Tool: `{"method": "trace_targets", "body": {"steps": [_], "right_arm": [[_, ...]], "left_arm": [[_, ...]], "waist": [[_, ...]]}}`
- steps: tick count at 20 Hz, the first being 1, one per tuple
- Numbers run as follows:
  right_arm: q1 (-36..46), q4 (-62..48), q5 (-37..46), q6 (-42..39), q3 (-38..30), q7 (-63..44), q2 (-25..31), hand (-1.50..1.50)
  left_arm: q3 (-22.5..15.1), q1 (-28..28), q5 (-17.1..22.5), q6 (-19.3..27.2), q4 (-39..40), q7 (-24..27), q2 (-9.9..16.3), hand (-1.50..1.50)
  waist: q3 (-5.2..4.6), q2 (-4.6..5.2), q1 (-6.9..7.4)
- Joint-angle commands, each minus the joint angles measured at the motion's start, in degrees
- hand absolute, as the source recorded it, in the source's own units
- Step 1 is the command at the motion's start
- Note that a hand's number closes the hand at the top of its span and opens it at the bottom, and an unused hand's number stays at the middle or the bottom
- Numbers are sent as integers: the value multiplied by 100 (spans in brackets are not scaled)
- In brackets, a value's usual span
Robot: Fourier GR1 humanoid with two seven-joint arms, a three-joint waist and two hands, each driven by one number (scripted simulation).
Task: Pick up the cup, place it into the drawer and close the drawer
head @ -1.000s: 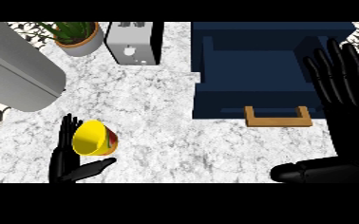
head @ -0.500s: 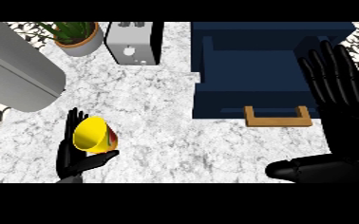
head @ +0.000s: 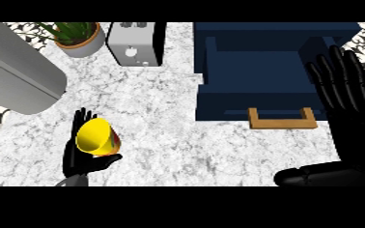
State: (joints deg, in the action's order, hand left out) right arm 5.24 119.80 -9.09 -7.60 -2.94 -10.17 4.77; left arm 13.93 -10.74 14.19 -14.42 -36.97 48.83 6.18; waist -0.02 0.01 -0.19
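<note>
My left hand is open beside the yellow cup with the red-patterned side (head: 98, 136), near the front-left corner of the white marbled worktop (head: 157, 106). The fingers are straight behind the cup's left side and the thumb is stretched out in front, the cup's open mouth tilted up towards me. Whether its base rests on the worktop or hangs just above it I cannot tell from this steep angle.

My right hand (head: 341, 84) hangs at the worktop's right edge, fingers straight and spread, holding nothing, over the right side of the open dark-blue drawer (head: 257, 63). The drawer stands pulled out at the back-right of the worktop, its hollow bare, its light wooden handle (head: 282, 118) facing the front edge.

As I judge it, the grasp is not yet made and the first step is still under way. All three steps remain: the cup has yet to be picked up, is well apart from the drawer and has to travel across the worktop and go inside, and the drawer is not yet pushed shut.

Along the back edge stand a potted green plant in a terracotta pot (head: 76, 37) and a silver toaster (head: 134, 42); a large grey rounded body (head: 28, 79) fills the left edge.
</note>
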Motion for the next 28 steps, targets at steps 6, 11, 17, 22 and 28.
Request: {"method": "trace_targets", "body": {"steps": [6,11,17,22,28], "right_arm": [[313,-319,-50,-47,-192,-82,175,-150],[243,27,-89,36,-74,-305,104,-150],[-474,723,150,40,272,-300,-71,-150],[556,-242,149,192,-65,-161,18,-150],[87,462,-242,42,-274,-558,216,-150]], "left_arm": [[-159,-135,58,-728,176,498,2,150],[-73,-294,-14,-73,85,769,12,150],[-86,-140,-91,-122,15,1149,155,150],[-30,-804,-3,23,135,848,108,150],[-379,-452,54,-322,-916,632,33,150]], "waist": [[0,4,15],[1,-3,15],[0,-8,-10],[0,5,28],[3,-18,23]]}}
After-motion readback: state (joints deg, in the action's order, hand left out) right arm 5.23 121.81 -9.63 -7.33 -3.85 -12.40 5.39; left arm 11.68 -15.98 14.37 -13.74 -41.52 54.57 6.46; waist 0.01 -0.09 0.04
